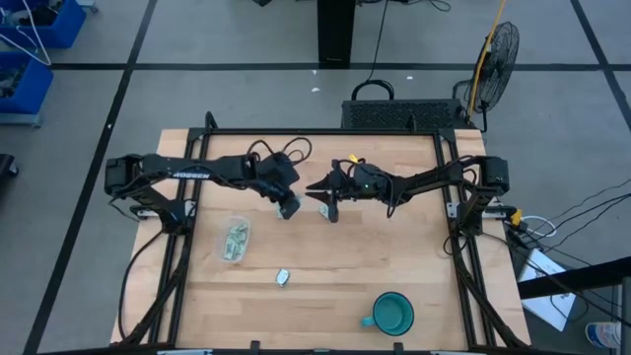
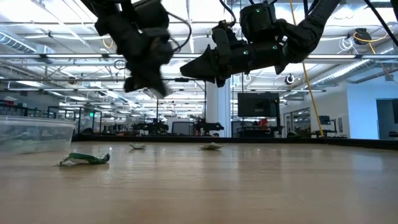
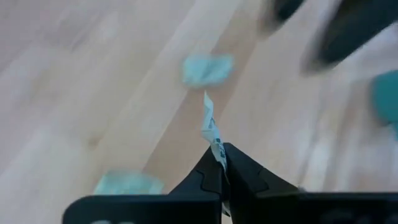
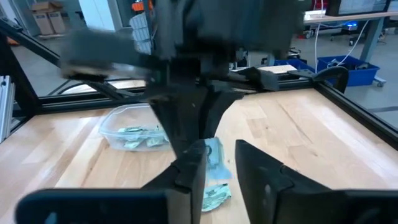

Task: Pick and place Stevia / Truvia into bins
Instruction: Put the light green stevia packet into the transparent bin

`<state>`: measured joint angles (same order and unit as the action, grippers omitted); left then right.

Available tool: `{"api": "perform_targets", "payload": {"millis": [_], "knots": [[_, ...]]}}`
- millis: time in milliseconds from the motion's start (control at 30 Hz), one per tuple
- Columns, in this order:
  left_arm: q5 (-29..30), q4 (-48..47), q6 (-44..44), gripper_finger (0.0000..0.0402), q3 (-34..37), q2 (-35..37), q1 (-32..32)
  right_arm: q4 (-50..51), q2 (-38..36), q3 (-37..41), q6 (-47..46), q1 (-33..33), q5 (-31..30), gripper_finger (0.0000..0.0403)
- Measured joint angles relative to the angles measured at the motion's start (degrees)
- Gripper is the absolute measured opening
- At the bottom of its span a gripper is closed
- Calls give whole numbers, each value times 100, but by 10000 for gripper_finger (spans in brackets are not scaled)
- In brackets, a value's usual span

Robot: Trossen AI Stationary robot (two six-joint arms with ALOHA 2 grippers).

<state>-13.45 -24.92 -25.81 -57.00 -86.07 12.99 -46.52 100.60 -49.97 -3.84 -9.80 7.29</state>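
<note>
Crowded above the middle, open around the tub.
Your two grippers, left [image 1: 288,208] and right [image 1: 329,209], nearly meet beside the tub [image 1: 235,239]; mostly bare surface [image 1: 325,276] elsewhere.

Bright overhead lighting, both wrist views motion-blurred, low view backlit

Sachets [image 4: 142,138] pale green-white; tub [image 1: 235,240] clear; mug [image 1: 392,313] teal.

surface: light wooden table [image 1: 325,271], dark frame rails along its edges | on it: clear plastic tub [image 1: 235,240] holding green-white sachets, toward the left | loose sachet [image 1: 282,278] near the front, just right of the tub | teal mug [image 1: 391,313] at front right, well apart from both
</note>
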Motion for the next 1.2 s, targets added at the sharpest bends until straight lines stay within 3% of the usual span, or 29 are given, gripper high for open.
{"api": "perform_targets", "payload": {"millis": [333, 433, 533, 833, 1033, 1200], "knots": [[22, -4488, -27, 8, 0, 887, 79, 158, 0, 1, 1, -51, -2, 106], [-204, -5367, -140, 7, 53, 1152, -83, 373, 0, 1, 1, -129, -4, 105], [-449, -5160, -293, 4, 343, 1424, -322, 471, 2, 4, 5, -210, -4, 107], [-683, -2976, -1615, 34, 1621, 1502, -676, 805, 2, 4, -49, -466, 27, 109], [-443, -2964, -1435, 63, 1737, 1492, -755, 1951, 4, 4, -85, -520, 178, 124], [-100, -2940, -1366, 94, 1734, 1492, -664, 2172, 9, 4, 42, -520, 186, 137]]}}
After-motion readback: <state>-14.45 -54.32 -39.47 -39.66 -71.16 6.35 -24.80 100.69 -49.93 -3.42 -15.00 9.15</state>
